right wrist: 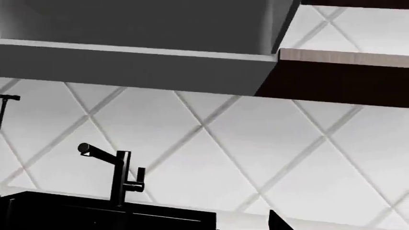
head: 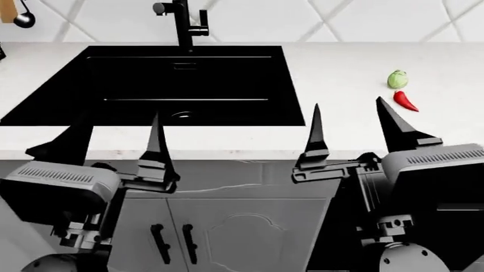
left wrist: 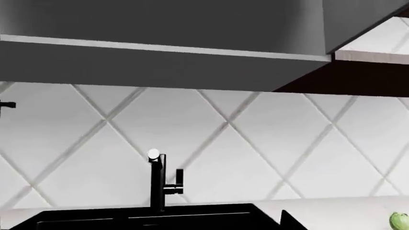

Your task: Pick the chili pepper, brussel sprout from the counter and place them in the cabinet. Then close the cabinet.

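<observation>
Black finger blades of the right gripper (head: 355, 127) stand well apart and empty, pointing toward twelve o'clock at the counter (head: 355, 68) edge; the left gripper (head: 113, 141) is likewise spread and idle before the sink (head: 151, 79). Off at one o'clock from the right gripper lie the brussel sprout (head: 398, 79) and, just beside it, the chili pepper (head: 405, 100). Risk, likely: a blade meant for one nudges the other, and the round sprout rolls away.
</observation>
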Tool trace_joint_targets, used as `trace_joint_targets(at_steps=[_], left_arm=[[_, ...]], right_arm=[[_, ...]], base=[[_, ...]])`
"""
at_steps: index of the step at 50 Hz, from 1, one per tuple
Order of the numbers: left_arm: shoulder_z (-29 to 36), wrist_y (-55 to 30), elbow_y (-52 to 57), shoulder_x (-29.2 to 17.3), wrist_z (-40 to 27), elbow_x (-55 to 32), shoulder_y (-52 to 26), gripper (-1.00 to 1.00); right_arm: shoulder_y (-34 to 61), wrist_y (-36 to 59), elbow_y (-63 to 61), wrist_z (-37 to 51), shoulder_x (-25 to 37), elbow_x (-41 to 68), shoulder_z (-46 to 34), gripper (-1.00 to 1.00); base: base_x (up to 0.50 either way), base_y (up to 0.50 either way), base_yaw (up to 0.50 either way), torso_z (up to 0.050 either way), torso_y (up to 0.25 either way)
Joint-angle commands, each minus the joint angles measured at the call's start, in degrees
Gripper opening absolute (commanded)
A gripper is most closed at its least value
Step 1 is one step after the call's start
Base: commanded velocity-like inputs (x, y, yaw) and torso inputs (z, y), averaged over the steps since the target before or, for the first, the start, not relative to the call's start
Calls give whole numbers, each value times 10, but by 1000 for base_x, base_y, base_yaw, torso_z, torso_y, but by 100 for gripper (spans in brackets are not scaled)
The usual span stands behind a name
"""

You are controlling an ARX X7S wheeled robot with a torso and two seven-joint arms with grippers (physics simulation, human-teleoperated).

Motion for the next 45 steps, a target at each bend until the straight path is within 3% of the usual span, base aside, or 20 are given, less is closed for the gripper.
trace_joint_targets(at_steps=[1, 20, 37, 45], left_arm=[[-10, -46, 55, -14, -20, -25, -24, 100], [-10, -73, 90, -28, -40, -42, -14, 100], [2, -40, 51, -30, -30, -33, -25, 100], [9, -31, 45, -33, -29, -28, -22, 100]], right_arm=[[48, 49, -52, 9, 8, 4, -3, 100], [49, 55, -52, 14, 12, 16, -5, 100], [52, 58, -55, 23, 15, 19, -10, 100], [52, 65, -57, 30, 16, 21, -9, 100]], base=[[0, -500, 0, 0, 0], [0, -500, 0, 0, 0], [0, -496, 0, 0, 0], [0, -13, 0, 0, 0]])
